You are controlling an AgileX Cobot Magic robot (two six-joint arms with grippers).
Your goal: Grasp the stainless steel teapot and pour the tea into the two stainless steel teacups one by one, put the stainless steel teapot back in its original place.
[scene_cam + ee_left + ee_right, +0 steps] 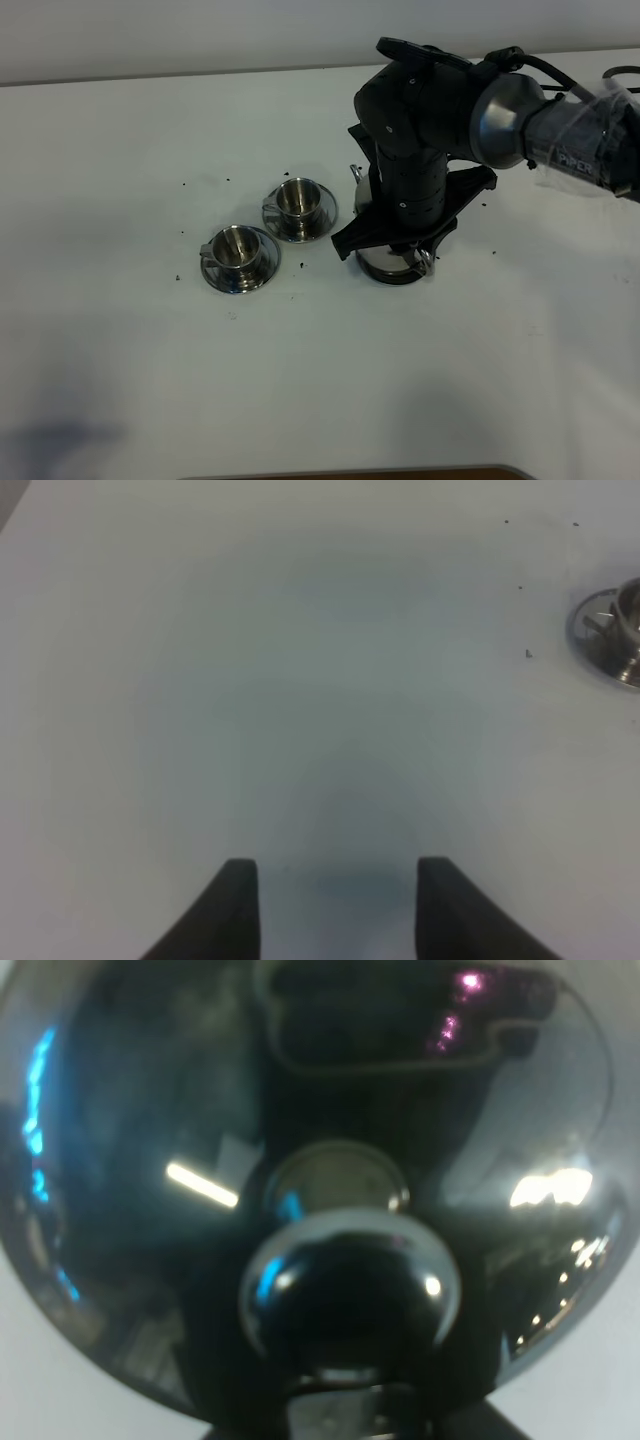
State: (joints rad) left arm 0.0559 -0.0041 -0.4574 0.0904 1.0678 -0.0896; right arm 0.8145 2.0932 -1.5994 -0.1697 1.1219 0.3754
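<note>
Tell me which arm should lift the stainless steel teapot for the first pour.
Right. The right gripper is down on the stainless steel teapot, apparently closed on it, with the lid knob filling its wrist view. The left gripper hangs open over bare table, with no teapot in view.

A white surface (300, 380) fills nearly the whole frame under even light. A pale wall (200, 40) runs along the top edge. Small dark specks (183, 185) dot the surface left of centre. A soft shadow (60, 440) lies at lower left and a brown edge (350, 473) at the bottom.
</note>
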